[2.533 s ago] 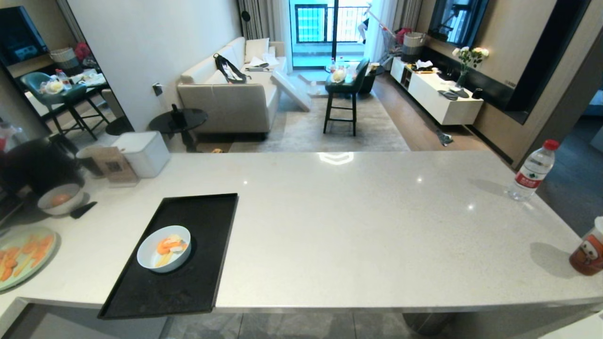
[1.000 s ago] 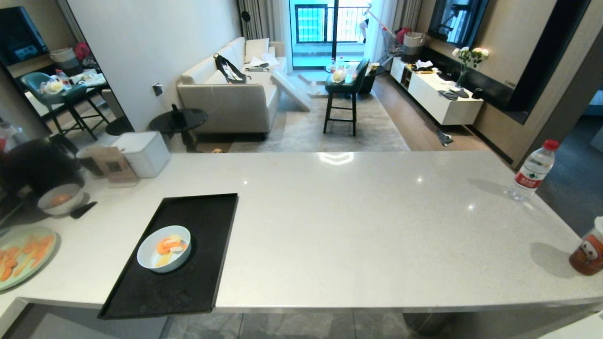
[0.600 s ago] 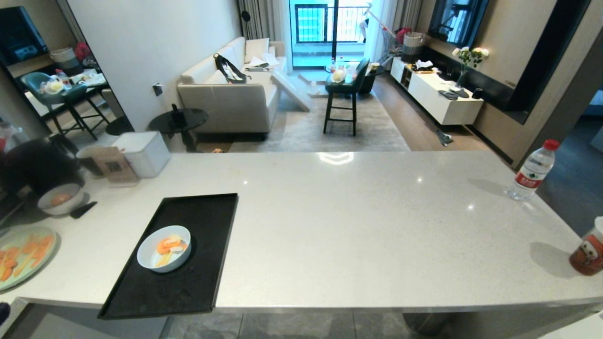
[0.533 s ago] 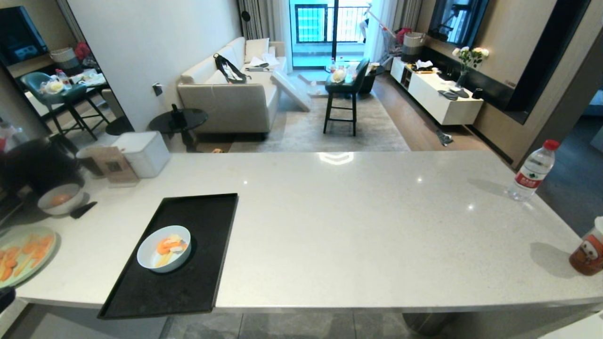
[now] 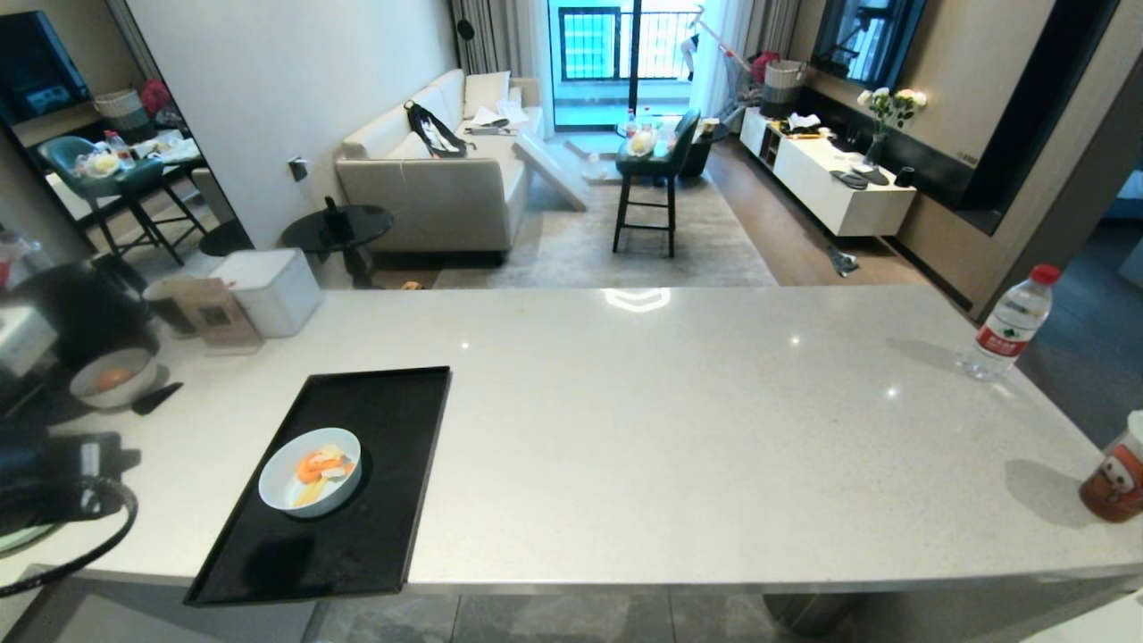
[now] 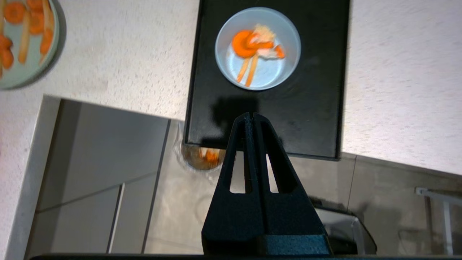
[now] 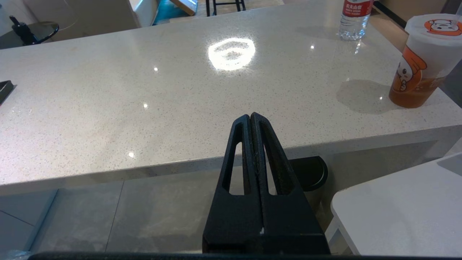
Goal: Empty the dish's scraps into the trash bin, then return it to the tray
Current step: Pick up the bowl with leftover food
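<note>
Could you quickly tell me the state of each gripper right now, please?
Left gripper: shut, empty, above the tray.
Right gripper: shut, empty.

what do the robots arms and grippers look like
Both the left gripper and the right gripper are matte black, each with two long tapering fingers with slotted cut-outs. In the head view the left arm is black and bulky, with a black cable looping beneath.

The left gripper (image 6: 252,116) is matte black plastic with slotted, tapering fingers (image 6: 240,151). The right gripper (image 7: 250,116) looks identical. A black cable (image 5: 98,545), possibly the left arm's, loops alongside.
</note>
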Available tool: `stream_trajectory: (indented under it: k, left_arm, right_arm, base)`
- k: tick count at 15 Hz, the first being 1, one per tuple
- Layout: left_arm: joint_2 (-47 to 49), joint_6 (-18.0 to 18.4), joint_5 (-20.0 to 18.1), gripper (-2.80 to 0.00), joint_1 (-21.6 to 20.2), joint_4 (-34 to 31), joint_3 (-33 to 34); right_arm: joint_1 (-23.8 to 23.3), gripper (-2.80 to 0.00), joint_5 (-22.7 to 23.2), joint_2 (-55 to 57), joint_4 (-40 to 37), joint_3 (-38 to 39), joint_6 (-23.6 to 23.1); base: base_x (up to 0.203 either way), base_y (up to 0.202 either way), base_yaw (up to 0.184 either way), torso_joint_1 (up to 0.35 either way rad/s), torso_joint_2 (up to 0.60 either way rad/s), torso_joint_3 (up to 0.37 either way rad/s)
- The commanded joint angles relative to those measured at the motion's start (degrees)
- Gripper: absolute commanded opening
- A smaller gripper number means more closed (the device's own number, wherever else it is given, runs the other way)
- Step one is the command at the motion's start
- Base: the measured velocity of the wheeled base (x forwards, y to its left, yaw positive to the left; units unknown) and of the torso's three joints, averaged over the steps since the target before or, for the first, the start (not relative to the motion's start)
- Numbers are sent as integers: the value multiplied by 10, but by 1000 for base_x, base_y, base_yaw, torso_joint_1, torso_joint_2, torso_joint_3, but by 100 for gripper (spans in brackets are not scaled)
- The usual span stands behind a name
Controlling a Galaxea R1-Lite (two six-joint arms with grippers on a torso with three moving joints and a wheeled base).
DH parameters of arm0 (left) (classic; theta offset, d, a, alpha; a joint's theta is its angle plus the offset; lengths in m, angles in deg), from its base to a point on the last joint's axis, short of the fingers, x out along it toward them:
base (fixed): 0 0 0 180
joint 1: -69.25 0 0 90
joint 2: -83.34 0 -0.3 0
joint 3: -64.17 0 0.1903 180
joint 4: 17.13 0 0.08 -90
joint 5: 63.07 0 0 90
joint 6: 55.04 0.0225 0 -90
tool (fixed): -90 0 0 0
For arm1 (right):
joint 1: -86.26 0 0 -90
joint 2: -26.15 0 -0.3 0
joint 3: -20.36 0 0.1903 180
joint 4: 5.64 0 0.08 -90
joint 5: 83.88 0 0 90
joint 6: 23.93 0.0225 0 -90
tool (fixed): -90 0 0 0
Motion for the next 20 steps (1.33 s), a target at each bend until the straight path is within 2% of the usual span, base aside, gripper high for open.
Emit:
stream_trajectory:
  k: [1, 3, 4, 7, 12, 20]
  left_arm:
    - [132, 0, -2, -280, -30, 8, -22]
    - [185, 0, -3, -280, -39, 36, -36]
    - [209, 0, -2, 0, -41, 58, -39]
    - [270, 0, -4, 0, -45, 98, -52]
    - [366, 2, -7, 0, -46, 104, -101]
    - [467, 6, -8, 0, -43, 108, -146]
  right_arm:
    - [0, -280, -1, 0, 1, 0, 0]
    - [0, -280, 0, 0, 1, 0, 0]
    - [0, -280, 0, 0, 1, 0, 0]
    - [0, -280, 0, 0, 1, 0, 0]
    - [0, -280, 0, 0, 1, 0, 0]
    - [0, -280, 0, 0, 0, 0, 0]
  base:
    - [0, 0, 0, 0, 0, 0]
    - [0, 0, 0, 0, 0, 0]
    - [0, 0, 0, 0, 0, 0]
    - [0, 0, 0, 0, 0, 0]
    - [0, 0, 0, 0, 0, 0]
    - [0, 0, 0, 0, 0, 0]
